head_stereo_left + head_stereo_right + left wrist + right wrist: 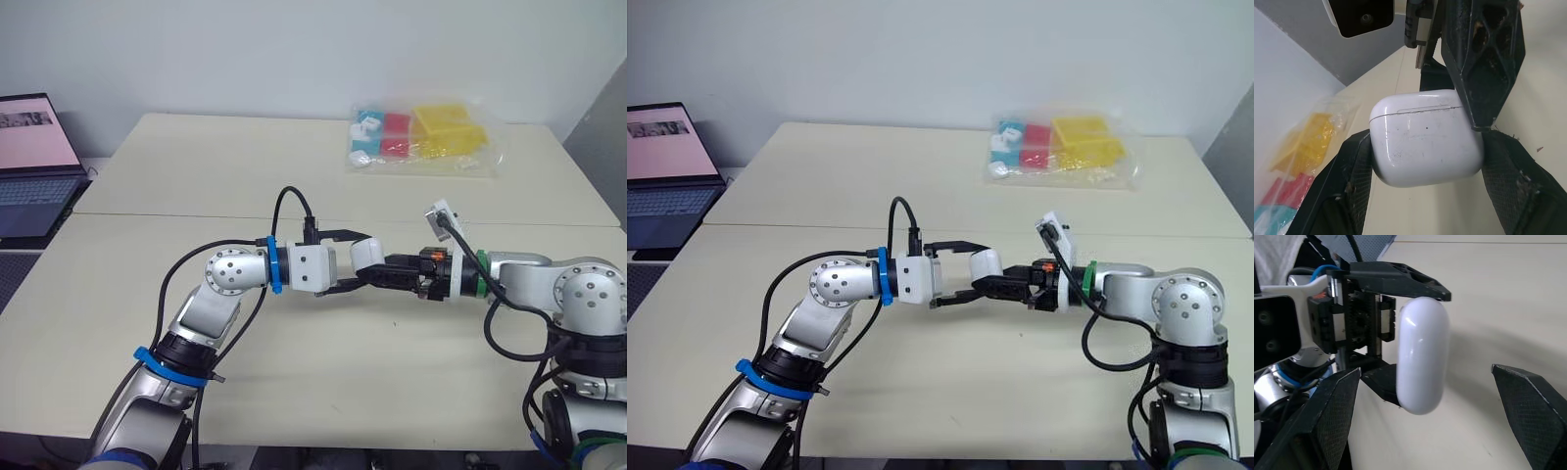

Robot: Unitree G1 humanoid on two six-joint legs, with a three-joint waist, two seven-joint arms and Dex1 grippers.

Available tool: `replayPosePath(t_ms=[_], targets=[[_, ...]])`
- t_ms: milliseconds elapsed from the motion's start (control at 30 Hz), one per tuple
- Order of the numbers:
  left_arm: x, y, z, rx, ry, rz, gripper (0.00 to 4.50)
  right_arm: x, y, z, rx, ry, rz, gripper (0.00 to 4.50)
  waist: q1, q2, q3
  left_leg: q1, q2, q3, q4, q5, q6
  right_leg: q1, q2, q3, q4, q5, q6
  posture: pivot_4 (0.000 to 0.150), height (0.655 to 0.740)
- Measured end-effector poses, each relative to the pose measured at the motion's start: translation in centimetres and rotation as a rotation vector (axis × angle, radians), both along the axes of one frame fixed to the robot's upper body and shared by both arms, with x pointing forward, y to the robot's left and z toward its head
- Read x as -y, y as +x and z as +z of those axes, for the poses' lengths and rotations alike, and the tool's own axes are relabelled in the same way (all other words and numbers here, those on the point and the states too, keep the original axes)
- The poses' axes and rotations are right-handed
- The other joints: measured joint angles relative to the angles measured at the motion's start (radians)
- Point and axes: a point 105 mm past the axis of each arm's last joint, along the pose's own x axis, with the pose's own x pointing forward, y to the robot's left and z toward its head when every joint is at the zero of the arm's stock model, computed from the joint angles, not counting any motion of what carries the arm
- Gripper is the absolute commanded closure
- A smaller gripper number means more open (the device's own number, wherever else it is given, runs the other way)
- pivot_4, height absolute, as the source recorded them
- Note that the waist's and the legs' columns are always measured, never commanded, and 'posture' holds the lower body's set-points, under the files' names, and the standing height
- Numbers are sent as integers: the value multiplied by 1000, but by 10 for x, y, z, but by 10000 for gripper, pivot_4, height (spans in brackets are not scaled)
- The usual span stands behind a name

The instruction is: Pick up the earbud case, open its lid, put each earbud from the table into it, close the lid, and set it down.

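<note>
Above the middle of the worktop (196, 176), well clear of its edges, the left end effector (361, 260) is clamped on the earbud case (367, 252), lid closed. Facing it, the right end effector (1426, 368) has its fingers spread wide, with bare surface beneath.

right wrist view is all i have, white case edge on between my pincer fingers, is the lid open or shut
Observer: Shut. The left wrist view shows the earbud case broad face on, and its lid seam is a thin closed line.
Operator: where does my pincer sit against that seam
Observer: One finger of the right pincer ends beside the seam at one corner; whether it touches, I cannot tell.
Operator: anything else on the table
Observer: The head views show a clear bag of coloured pieces on the far side of the table, right of centre.
</note>
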Motion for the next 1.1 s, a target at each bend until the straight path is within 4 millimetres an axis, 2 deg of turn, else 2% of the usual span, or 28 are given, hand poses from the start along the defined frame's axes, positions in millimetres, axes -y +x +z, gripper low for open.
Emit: replayPosePath(t_ms=[67, 333, 633, 700, 833, 1000, 1100], targets=[[0, 0, 0, 2, 0, -1, 16698, 0, 1, 0, -8, 7, -1, 9536, 0, 0, 0, 0, 0, 0, 0, 0, 0, 0, 0, 0, 0, 0, 0, 1500, 7400], [2, -1, 2, 7, -15, -1, 16700, -1, 2, 5, -18, 31, 7, 36992, 0, 0, 0, 0, 0, 0, 0, 0, 0, 0, 0, 0, 0, 0, 0, 1500, 7400], [3, -1, 5, 7, -33, -1, 16701, 0, 2, 7, -49, 61, 2, 37164, 0, 0, 0, 0, 0, 0, 0, 0, 0, 0, 0, 0, 0, 0, 0, 1500, 7400], [3, 0, 5, -1, -46, 7, 9431, 0, 3, 8, -51, 67, -3, 37164, 0, 0, 0, 0, 0, 0, 0, 0, 0, 0, 0, 0, 0, 0, 0, 1500, 7400], [1, 3, 6, -23, -58, 27, 0, -4, 1, 8, -70, 82, 24, 37164, 0, 0, 0, 0, 0, 0, 0, 0, 0, 0, 0, 0, 0, 0, 0, 1500, 7400], [-20, 8, 1, -35, 37, 64, 0, 4, 1, 8, -75, 49, 14, 37164, -1, 0, 0, 0, 0, 0, 0, 0, 0, 0, 0, 0, 0, 0, 0, 1500, 7400], [-38, 13, 1, -109, 74, 108, 0, 11, 1, 11, -62, 8, 23, 37164, -1, 0, 0, 0, 0, 0, 0, 0, 0, 0, 1, 0, 0, 0, 0, 1500, 7400]])
